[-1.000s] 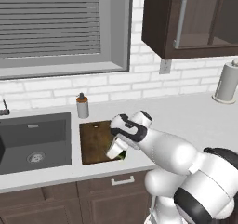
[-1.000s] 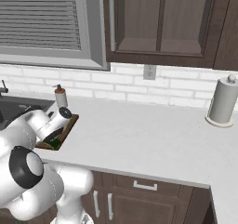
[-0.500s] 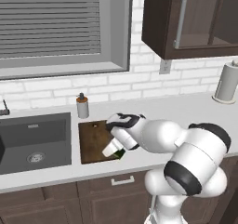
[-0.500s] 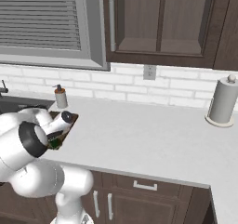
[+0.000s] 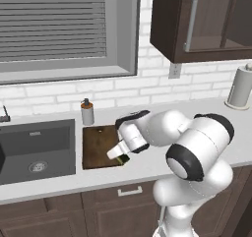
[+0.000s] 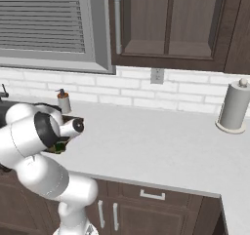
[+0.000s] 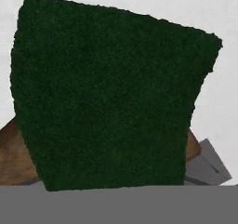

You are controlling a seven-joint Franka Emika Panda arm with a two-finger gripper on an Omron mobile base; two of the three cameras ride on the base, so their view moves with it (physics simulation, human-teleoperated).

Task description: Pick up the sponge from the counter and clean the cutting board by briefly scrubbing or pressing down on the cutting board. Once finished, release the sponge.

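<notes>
Evenly lit, bright rendered kitchen with soft, diffuse light and no glare. A faint shadow lies under the upper cabinet (image 5: pixel 206 22) at two o'clock. Base views look slightly soft and pixelated. The close sponge (image 7: pixel 111 97) appears grainy, its edges fuzzy.

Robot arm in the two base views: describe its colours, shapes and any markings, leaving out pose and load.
The arm is glossy white, built of fat rounded segments like stacked capsules. Dark grey-black rings and caps mark the joints; one shows as a dark disc at the elbow. The blocky white hand carries a black band, with the gripper below it. No cables, labels or logos can be made out.
</notes>
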